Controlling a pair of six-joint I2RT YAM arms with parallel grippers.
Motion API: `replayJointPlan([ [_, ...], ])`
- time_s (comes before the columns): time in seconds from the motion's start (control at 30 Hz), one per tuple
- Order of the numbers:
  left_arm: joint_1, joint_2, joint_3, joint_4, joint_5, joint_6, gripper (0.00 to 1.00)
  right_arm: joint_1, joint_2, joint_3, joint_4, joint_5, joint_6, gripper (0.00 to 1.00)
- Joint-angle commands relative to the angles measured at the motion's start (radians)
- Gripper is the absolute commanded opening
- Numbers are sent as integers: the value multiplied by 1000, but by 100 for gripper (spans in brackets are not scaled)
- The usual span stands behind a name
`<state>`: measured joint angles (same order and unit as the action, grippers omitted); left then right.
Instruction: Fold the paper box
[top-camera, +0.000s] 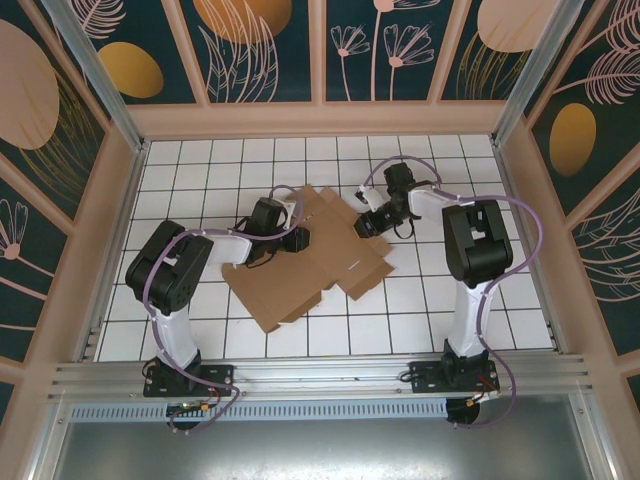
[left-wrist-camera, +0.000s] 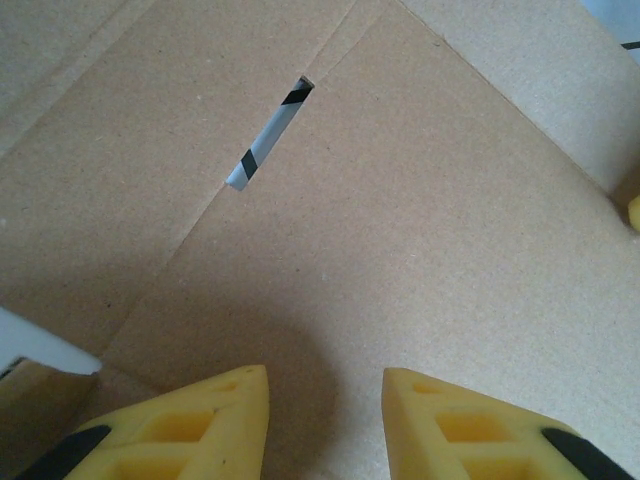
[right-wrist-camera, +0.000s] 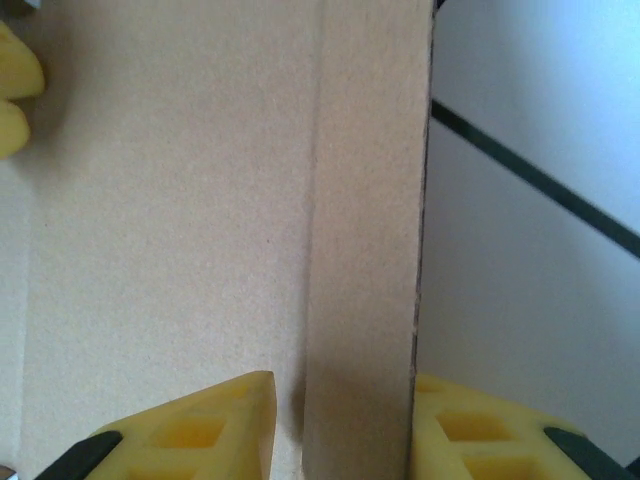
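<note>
Paper box (top-camera: 300, 275): brown cardboard sheet, unfolded, lying flat on the table (top-camera: 430, 310) between the two arms; its creases and flaps are visible.
Table: white tiles with dark grid lines.
Left gripper (top-camera: 297, 240): over the left-centre part of the sheet. In the left wrist view (left-wrist-camera: 325, 375) its yellow fingers stand apart with bare cardboard showing in the gap and nothing pinched.
Slot (left-wrist-camera: 268, 135): narrow cut at a crease ahead of the left gripper, with white tile and dark line showing through.
Right gripper (top-camera: 365, 226): at the sheet's upper right edge. In the right wrist view (right-wrist-camera: 343, 380) its jaws are parted astride a narrow edge strip, not clamped on it.
Edge strip (right-wrist-camera: 365, 200): set off by a crease, with table beyond its outer edge.
</note>
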<state>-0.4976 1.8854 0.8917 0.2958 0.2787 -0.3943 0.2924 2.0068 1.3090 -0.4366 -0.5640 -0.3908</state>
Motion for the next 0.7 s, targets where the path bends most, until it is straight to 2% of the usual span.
replayJointPlan([
  [0.0,1,39,-25,-45,-32,1,35,-2,-53,-9,45,-25,19,33],
  [0.07,1,39,-27,-44,-30,3,35,-3,-51,-5,45,-24,20,32],
  [0.27,0,38,-29,-43,-33,12,38,1,-51,-4,35,-12,18,0],
  [0.3,1,36,-29,-40,-32,13,39,3,-54,-6,33,-8,17,0],
  [0.33,1,32,-30,-38,-27,12,43,7,-59,-7,34,-1,17,0],
  [0.47,1,-36,-54,24,29,-5,75,37,-99,-34,89,110,31,0],
  [0.6,2,-115,-30,51,55,-22,97,55,-140,-75,152,172,31,0],
  [0.67,9,-154,-23,83,60,-35,99,61,-153,-89,166,171,31,0],
])
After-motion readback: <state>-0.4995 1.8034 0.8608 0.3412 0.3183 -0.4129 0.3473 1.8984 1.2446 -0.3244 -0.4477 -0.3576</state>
